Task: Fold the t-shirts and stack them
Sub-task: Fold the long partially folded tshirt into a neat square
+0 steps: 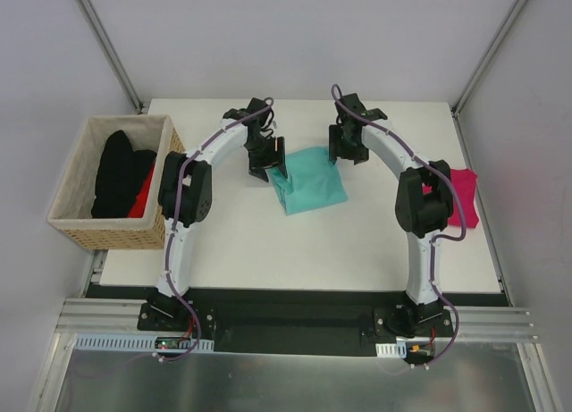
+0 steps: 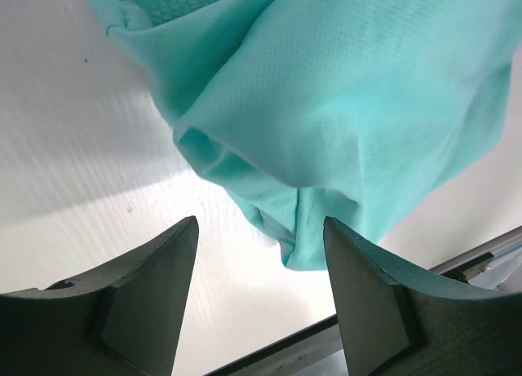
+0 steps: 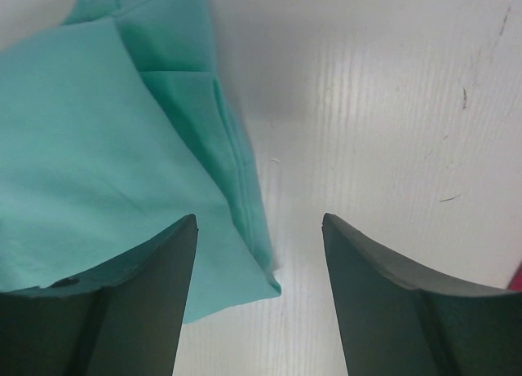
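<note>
Left end effector (image 2: 261, 229): jaws wide apart, holding nothing, at the left edge of the teal t-shirt (image 2: 342, 107).
Right end effector (image 3: 261, 225): jaws wide apart, empty, at its far-right corner.
Teal t-shirt: folded on the counter (image 1: 268, 251) between both, slanting far-left to near-right.
Pink shirt (image 1: 463, 197): right counter edge, nearer the right arm, the likely stack spot.

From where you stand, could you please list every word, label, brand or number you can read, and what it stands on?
No text can be read in any view.
The teal t-shirt, the pink t-shirt and the wicker basket show no print or tag.
The small green board at the left arm's base is too small to show any marking.
</note>
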`<state>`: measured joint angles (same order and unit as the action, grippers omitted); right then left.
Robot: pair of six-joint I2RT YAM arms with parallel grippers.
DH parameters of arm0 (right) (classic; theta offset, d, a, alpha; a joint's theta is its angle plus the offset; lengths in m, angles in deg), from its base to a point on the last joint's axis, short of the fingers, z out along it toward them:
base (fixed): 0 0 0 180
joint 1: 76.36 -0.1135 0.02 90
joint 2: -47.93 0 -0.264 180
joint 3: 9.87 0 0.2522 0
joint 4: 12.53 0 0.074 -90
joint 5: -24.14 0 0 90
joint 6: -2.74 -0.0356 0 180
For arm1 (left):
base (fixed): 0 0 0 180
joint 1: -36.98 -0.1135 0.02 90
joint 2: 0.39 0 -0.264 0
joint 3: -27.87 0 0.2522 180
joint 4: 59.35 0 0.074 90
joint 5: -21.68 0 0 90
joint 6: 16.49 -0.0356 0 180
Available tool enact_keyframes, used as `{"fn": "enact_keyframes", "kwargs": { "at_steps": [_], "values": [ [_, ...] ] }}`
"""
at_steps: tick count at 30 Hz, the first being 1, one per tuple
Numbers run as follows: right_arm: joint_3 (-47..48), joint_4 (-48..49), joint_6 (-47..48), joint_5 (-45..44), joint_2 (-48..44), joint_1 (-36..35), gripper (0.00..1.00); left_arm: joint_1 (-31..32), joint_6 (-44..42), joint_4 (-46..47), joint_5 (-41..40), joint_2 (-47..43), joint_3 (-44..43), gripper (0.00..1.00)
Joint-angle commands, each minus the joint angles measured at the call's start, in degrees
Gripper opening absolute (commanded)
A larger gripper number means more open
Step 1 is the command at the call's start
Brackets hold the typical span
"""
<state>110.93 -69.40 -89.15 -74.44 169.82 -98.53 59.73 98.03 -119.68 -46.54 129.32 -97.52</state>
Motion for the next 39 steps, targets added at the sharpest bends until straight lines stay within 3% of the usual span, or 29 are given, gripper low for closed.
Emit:
{"fn": "enact_keyframes", "kwargs": {
  "at_steps": [1, 11, 21, 28, 33, 36, 39],
  "values": [
    [-1.13, 0.13, 1.27, 0.76, -1.39, 2.05, 0.66, -0.42, 0.8, -1.25, -2.53, -6.22, 2.12, 0.63],
    [-1.14, 1.9, -0.48, 4.27, -3.85, 0.39, 0.57, -0.42, 0.89, -1.25, -3.85, -7.63, 4.15, 0.63],
    [-1.84, 1.72, -1.27, 5.85, -6.31, -3.84, 0.28, -0.42, 0.97, -1.25, -4.47, -6.31, 1.6, 0.63],
    [0.36, 0.22, -1.71, 6.82, -6.4, -8.23, 0.12, -0.42, 1.5, -1.16, -4.29, -3.94, -0.68, 0.63],
    [-0.25, -0.66, -2.33, 7.17, -6.92, -12.1, 0.1, -0.59, 1.24, -1.25, -3.85, -1.92, -3.5, 0.63],
    [-2.01, -0.74, -3.12, 6.83, -8.15, -13.68, 0.21, -0.77, 1.06, -1.25, -2.54, -0.16, -5.61, 0.63],
    [-4.47, -0.74, -3.47, 6.12, -9.91, -15.0, 0.26, -0.95, 0.98, -1.25, -1.83, 1.16, -7.19, 0.63]
  ]
}}
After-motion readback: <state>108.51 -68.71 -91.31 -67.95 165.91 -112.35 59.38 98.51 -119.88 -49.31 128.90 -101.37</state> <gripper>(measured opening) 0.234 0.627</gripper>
